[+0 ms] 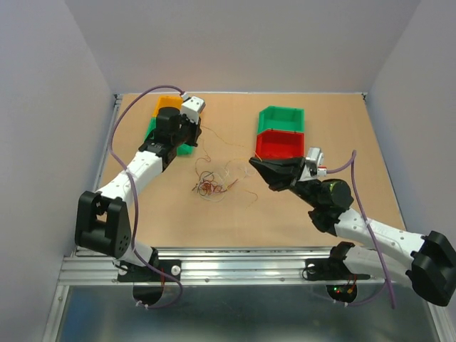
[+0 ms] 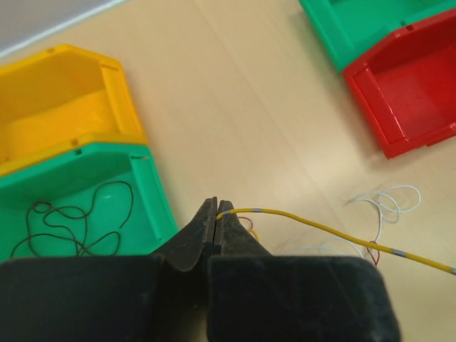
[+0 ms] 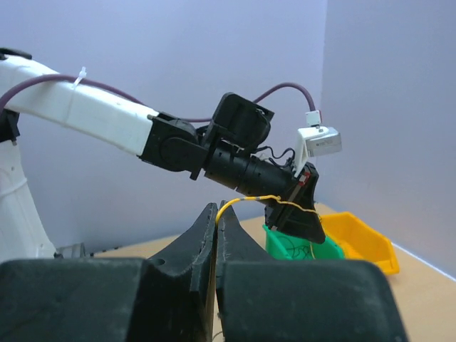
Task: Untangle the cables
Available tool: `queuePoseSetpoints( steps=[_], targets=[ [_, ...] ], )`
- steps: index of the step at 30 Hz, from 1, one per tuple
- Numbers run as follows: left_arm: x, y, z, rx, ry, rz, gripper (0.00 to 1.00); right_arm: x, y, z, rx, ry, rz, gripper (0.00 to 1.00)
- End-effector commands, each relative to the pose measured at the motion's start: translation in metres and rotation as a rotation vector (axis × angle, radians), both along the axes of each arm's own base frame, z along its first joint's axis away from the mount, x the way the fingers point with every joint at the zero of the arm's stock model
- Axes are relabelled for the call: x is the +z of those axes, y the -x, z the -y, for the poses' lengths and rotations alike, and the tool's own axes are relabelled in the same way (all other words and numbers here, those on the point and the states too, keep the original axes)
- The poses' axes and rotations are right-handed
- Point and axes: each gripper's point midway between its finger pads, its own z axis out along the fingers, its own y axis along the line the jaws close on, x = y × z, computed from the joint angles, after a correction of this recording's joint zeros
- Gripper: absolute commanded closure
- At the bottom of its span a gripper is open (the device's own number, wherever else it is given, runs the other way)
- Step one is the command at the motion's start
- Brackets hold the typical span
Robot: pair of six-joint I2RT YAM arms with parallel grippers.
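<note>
1. The left hand (image 2: 217, 208) is closed tight, its tips pinching one end of a yellow wire (image 2: 313, 225); it hangs above the tabletop (image 1: 320, 206), beside the corner of a green bin (image 2: 153, 189)
2. The right hand (image 3: 216, 211) is closed too, gripping the same wire further along, so the wire arcs through the air between the two hands
3. The cables (image 1: 206, 187), a small reddish-brown wad with pale strands, lie on the tabletop between the arms
4. A thin dark wire (image 2: 71, 224) lies looped inside that green bin, which touches a yellow bin (image 2: 71, 85)
5. A red bin (image 2: 427, 71) stands against a second green bin (image 2: 342, 28) on the far right; white wire loops (image 2: 388, 199) lie near them
</note>
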Motion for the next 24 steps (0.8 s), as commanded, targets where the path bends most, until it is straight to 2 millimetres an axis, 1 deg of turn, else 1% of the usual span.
queuePoseSetpoints(
  steps=[1,3,4,5,6,7,8,9,10,11,12,13,14,15,16,17,19,20,21,22,23,24],
  targets=[
    [0.038,-0.006,0.013,-0.067,0.065,0.091,1.00,0.041,-0.019,0.005,-0.118,-0.023,0.041,0.99],
    [0.031,-0.004,0.016,-0.092,0.068,0.081,1.00,0.053,-0.026,0.006,-0.155,-0.031,0.055,0.99],
    [0.030,-0.001,0.023,-0.133,0.079,0.080,1.00,0.065,-0.030,0.007,-0.180,-0.033,0.079,0.99],
    [0.026,0.002,0.026,-0.158,0.082,0.072,1.00,0.072,-0.032,0.006,-0.191,-0.034,0.088,1.00],
    [0.025,0.004,0.030,-0.183,0.086,0.074,1.00,0.077,-0.036,0.008,-0.214,-0.039,0.083,0.99],
    [0.027,0.009,0.035,-0.224,0.098,0.076,0.95,0.077,-0.040,0.006,-0.217,-0.021,0.065,1.00],
    [0.026,0.012,0.036,-0.239,0.098,0.077,0.85,0.090,-0.041,0.007,-0.242,-0.019,0.099,0.99],
    [0.027,0.015,0.037,-0.249,0.099,0.086,0.71,0.092,-0.042,0.005,-0.240,-0.010,0.100,0.99],
    [0.034,0.015,0.037,-0.251,0.103,0.119,0.65,0.091,-0.043,0.002,-0.236,0.012,0.089,0.99],
    [0.040,0.023,0.035,-0.256,0.105,0.145,0.53,0.095,-0.043,0.001,-0.230,0.014,0.094,0.99],
    [0.045,0.026,0.033,-0.257,0.105,0.171,0.46,0.094,-0.043,0.000,-0.227,0.021,0.092,0.99],
    [0.064,0.032,0.031,-0.260,0.107,0.239,0.40,0.091,-0.044,-0.001,-0.227,0.032,0.083,0.99],
    [0.065,0.037,0.028,-0.258,0.103,0.252,0.35,0.092,-0.045,-0.001,-0.229,0.036,0.081,1.00],
    [0.070,0.037,0.022,-0.228,0.091,0.275,0.28,0.089,-0.047,-0.002,-0.234,0.044,0.072,1.00],
    [0.083,0.041,0.013,-0.192,0.089,0.308,0.26,0.087,-0.049,-0.003,-0.236,0.051,0.067,0.99],
    [0.089,0.042,0.010,-0.176,0.087,0.325,0.25,0.086,-0.050,-0.004,-0.237,0.056,0.065,0.99],
    [0.095,0.044,-0.005,-0.124,0.081,0.342,0.22,0.080,-0.055,-0.009,-0.239,0.080,0.057,1.00],
    [0.105,0.048,-0.011,-0.109,0.084,0.366,0.21,0.077,-0.057,-0.011,-0.244,0.091,0.052,1.00],
    [0.107,0.050,-0.017,-0.094,0.083,0.371,0.18,0.075,-0.061,-0.011,-0.255,0.094,0.043,1.00],
    [0.108,0.054,-0.018,-0.098,0.083,0.371,0.16,0.072,-0.066,-0.012,-0.268,0.099,0.036,0.99],
    [0.117,0.063,-0.019,-0.114,0.080,0.399,0.13,0.070,-0.070,-0.014,-0.278,0.106,0.032,0.99],
    [0.115,0.071,-0.017,-0.155,0.061,0.401,0.03,0.068,-0.075,-0.013,-0.301,0.104,0.019,0.99]
  ],
)
